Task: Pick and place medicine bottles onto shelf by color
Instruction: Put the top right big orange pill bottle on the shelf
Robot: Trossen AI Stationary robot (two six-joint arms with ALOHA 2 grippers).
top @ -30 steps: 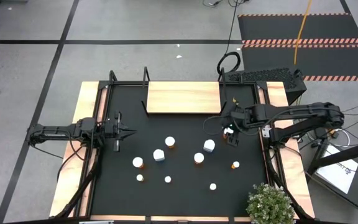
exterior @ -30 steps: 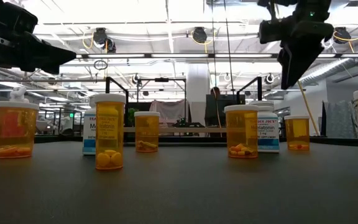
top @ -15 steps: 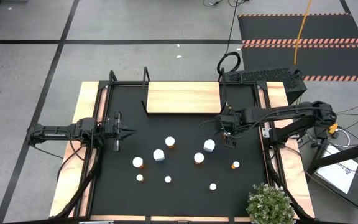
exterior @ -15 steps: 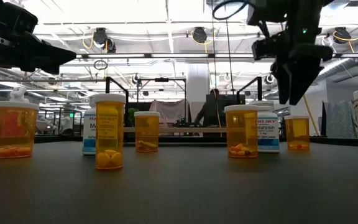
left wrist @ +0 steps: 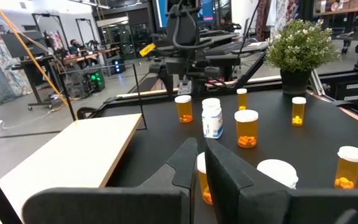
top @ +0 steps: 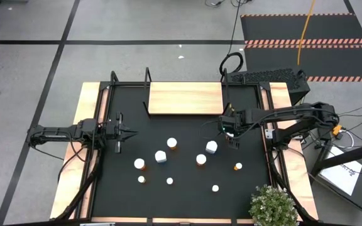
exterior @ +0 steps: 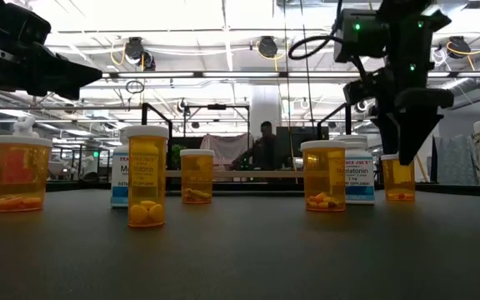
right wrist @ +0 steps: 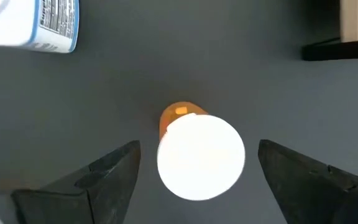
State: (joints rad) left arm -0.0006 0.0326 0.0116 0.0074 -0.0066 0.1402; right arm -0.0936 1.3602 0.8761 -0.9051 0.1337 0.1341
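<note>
Jaws of right gripper (right wrist: 194, 171) wide open over orange bottle (right wrist: 199, 154), body mostly hidden beneath cap.

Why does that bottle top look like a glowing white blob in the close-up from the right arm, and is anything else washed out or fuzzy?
Right wrist view: the white cap of the orange bottle is overexposed, its detail lost, between the open right gripper. Low view: ceiling lights glare, leaving the arms as dark silhouettes. Left wrist view: the left gripper is close and soft.
</note>
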